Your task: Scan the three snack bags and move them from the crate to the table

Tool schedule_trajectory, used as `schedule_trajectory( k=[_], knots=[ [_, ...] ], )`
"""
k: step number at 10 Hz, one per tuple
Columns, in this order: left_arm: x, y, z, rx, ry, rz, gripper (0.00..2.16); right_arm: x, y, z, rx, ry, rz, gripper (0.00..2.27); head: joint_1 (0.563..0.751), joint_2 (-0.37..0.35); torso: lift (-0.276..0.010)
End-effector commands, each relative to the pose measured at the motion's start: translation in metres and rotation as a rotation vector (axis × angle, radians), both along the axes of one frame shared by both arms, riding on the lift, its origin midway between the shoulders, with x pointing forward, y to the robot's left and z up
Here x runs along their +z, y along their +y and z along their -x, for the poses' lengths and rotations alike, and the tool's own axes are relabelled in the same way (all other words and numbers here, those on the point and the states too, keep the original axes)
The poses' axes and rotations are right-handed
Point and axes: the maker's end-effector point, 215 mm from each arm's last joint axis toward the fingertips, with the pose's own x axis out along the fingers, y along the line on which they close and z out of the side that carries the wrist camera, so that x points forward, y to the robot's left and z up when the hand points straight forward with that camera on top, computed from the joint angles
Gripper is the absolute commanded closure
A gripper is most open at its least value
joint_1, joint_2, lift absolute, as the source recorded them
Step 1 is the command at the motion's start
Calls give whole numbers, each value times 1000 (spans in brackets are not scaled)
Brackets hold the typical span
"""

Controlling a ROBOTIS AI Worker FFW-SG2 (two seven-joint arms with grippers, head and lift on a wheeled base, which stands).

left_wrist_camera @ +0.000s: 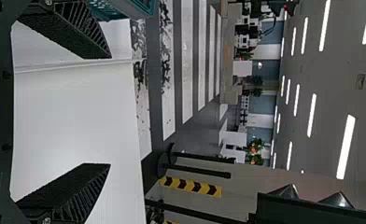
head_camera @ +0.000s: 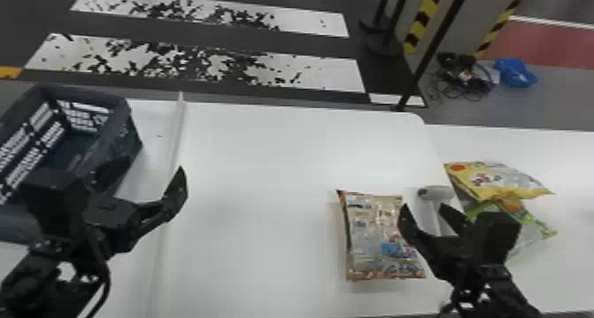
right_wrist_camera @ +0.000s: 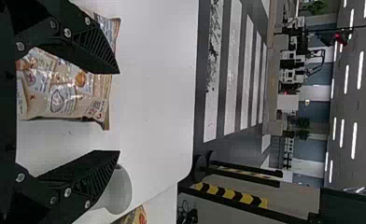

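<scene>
The left gripper [head_camera: 149,168], lower left, and right gripper [head_camera: 424,206], lower right, have fingers apart. A white table [head_camera: 256,162] spans center; striped floor [head_camera: 318,70] occupies upper left.

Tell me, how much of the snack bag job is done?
The yellow bag and green bag lie right of the scanner and a third bag lies on the table, so all three look out of the crate. Nothing is in hand: the left gripper and right gripper have open, empty fingers. I can't tell what's been scanned; maybe the third bag needs scanning and joining the others.
</scene>
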Motion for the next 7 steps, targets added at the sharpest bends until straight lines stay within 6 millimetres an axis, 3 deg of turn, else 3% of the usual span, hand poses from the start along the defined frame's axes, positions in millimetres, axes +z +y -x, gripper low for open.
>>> schedule_trajectory(
  k=[1, 3, 7],
  knots=[
    [0, -2, 1, -4, 1, 2, 36, 0, -43, -3, -41, 7, 34, 49, 695, -225, -62],
    [-2, -7, 2, -11, 3, 1, 36, -21, -74, -10, -42, 56, 19, 49, 695, -290, -62],
    [-5, -13, 6, -25, 9, -14, 36, -56, -99, -29, -24, 133, -35, 49, 695, -339, -62]
  ],
)
